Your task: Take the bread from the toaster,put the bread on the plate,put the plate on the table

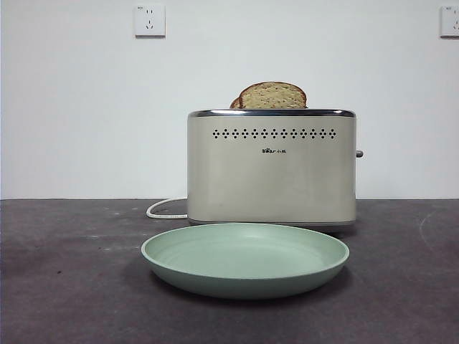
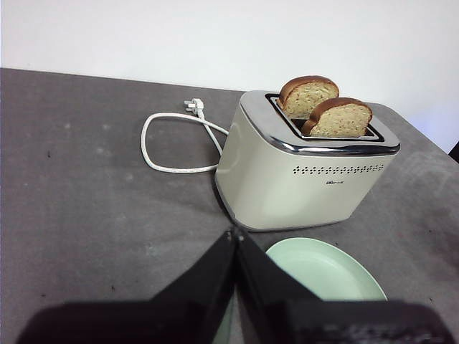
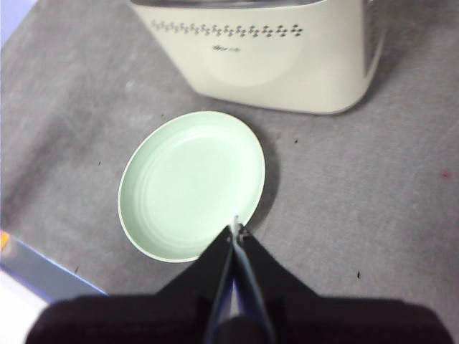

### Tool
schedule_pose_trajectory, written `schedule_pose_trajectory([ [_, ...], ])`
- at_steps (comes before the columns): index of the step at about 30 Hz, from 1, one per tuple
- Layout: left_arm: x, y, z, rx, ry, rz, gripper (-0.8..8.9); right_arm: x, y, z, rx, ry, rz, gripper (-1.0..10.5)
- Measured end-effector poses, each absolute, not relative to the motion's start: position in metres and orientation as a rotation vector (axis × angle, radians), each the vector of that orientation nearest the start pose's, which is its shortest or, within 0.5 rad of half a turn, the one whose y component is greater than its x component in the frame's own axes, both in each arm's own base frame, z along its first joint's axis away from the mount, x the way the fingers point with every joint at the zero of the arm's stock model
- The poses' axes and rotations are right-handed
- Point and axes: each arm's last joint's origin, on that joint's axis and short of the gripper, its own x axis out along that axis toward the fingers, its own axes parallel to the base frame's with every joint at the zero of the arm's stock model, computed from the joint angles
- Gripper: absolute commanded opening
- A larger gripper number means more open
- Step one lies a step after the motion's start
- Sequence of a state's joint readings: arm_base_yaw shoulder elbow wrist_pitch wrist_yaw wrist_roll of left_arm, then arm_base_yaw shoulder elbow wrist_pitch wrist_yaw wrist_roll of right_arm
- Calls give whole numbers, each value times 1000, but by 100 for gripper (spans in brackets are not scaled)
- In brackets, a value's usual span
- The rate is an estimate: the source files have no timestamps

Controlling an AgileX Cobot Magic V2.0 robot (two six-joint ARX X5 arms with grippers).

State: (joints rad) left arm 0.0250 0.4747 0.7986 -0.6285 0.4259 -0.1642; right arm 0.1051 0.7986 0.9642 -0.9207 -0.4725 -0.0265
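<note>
The dark counter [image 1: 64,287] holds everything. The big cream toaster [image 1: 271,168] stands on it, and every place here is told from the toaster. The green plate [image 1: 245,258] lies flat on the counter just in front of the toaster. A white cord [image 2: 161,143] curls on the counter beside the toaster. The bread [image 1: 273,95] stands up in the toaster's front slot, with a second slice [image 2: 309,95] in the slot behind. The left claw [image 2: 235,233] and the right claw [image 3: 235,231] hang above the plate's side, each pressed together and holding nothing.
</note>
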Motion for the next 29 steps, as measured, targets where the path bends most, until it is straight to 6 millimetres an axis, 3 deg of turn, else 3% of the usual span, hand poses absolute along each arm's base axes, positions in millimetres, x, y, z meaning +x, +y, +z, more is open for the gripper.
schedule_pose_trajectory([
  [4,88,-10,331,-225,334,-373,14,135,30,327,100,758,577,12],
  [6,89,-10,330,-228,343,-372,167,135,30,327,96,757,582,54],
  [8,90,-10,330,-229,349,-372,444,135,30,327,93,755,584,255],
  [9,90,-10,330,-230,351,-371,538,135,30,327,93,756,583,377],
  [10,91,-10,329,-230,353,-372,565,135,30,327,93,756,583,469],
  [12,91,-10,329,-233,356,-386,566,135,30,327,93,756,583,592],
  [20,103,-12,334,-235,323,-479,566,135,30,327,93,756,583,599],
  [29,151,-27,356,-200,250,-590,565,135,30,327,93,756,583,598],
])
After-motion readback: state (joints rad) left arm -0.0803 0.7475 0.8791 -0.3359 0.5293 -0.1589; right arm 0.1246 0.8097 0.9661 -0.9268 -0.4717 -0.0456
